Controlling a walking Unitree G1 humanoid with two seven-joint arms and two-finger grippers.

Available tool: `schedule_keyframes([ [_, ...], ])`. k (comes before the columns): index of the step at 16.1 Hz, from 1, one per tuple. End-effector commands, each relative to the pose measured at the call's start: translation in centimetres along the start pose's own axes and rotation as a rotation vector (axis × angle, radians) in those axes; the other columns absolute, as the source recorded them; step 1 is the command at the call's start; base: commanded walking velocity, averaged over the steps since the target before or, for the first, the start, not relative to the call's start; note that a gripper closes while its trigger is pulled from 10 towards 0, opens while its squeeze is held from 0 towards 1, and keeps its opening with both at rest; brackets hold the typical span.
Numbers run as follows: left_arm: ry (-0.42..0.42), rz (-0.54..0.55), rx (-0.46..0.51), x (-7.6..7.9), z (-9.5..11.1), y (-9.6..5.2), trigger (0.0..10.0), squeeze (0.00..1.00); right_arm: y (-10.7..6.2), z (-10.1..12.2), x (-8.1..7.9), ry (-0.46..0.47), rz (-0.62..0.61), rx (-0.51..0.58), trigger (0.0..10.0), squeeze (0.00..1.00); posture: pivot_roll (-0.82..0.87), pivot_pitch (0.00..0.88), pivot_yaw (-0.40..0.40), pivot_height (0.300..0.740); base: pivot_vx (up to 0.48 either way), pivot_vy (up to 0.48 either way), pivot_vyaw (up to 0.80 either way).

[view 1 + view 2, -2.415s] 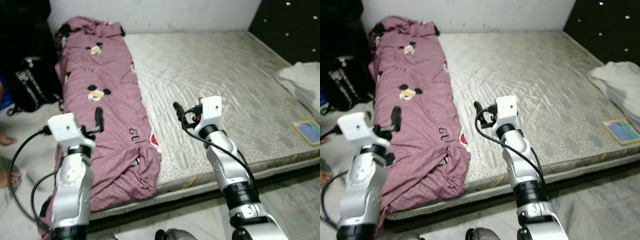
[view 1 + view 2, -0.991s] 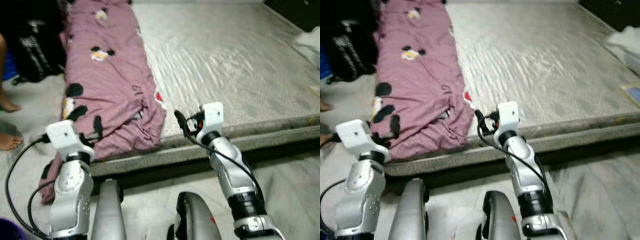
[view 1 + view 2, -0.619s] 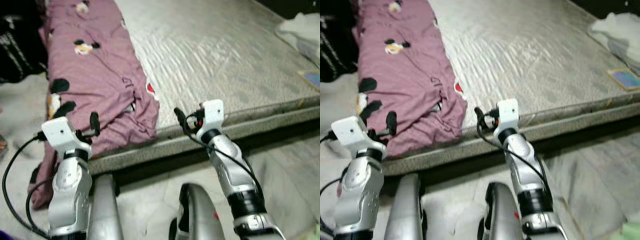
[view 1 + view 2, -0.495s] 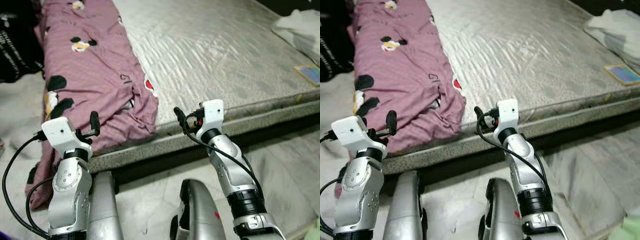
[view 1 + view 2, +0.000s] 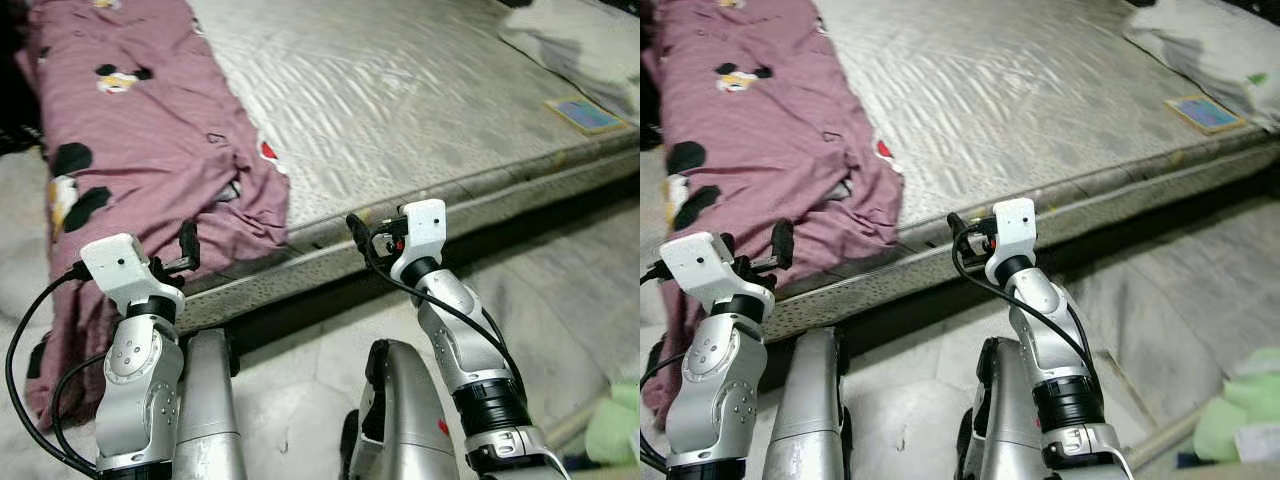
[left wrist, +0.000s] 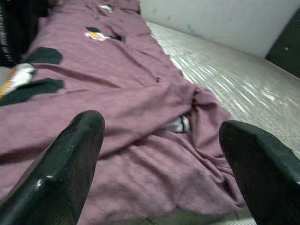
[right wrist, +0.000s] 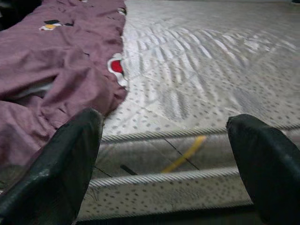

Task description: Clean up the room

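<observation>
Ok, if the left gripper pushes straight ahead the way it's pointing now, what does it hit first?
Most likely the crumpled purple cartoon-print blanket lying on the grey quilted mattress. The left gripper is open and aimed at its folds; how far off they are is unclear.

Mattress [image 5: 400, 90] mid-surface bare: free passage. Quilt [image 5: 130, 130] covers its left strip and hangs over the near edge. Pillow [image 5: 575, 40] and booklet [image 5: 585, 113] occupy the far right corner. Left gripper [image 6: 159, 154] and right gripper [image 7: 164, 159], fingers spread, face the near edge unobstructed.
</observation>
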State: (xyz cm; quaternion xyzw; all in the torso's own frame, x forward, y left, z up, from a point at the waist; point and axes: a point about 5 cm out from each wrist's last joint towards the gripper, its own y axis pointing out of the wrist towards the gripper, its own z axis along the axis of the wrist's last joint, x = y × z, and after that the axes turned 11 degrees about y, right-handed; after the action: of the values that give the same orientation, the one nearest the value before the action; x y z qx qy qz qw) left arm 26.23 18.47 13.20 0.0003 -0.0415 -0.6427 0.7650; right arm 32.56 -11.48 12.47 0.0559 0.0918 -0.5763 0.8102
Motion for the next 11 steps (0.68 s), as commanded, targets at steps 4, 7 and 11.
schedule_keyframes([
  [4, -0.022, -0.003, 0.020, 0.08, 0.29, 0.08, 10.0, 0.00, 0.18, 0.14, 0.11, -0.020, 0.012, -0.008, 10.0, 0.00, 0.04, 0.118, -0.080, 0.499, 0.385, 0.000, 0.00],
  [7, -0.024, -0.002, 0.020, 0.07, 0.27, 0.13, 10.0, 0.00, 0.24, 0.11, 0.12, -0.018, 0.012, -0.009, 10.0, 0.00, 0.04, 0.116, -0.080, 0.499, 0.394, 0.000, 0.00],
  [11, -0.029, 0.005, 0.008, -0.01, 0.11, 0.23, 10.0, 0.00, 0.30, 0.10, 0.13, -0.017, 0.012, -0.010, 10.0, 0.00, 0.04, 0.118, -0.080, 0.499, 0.285, 0.000, 0.00],
])
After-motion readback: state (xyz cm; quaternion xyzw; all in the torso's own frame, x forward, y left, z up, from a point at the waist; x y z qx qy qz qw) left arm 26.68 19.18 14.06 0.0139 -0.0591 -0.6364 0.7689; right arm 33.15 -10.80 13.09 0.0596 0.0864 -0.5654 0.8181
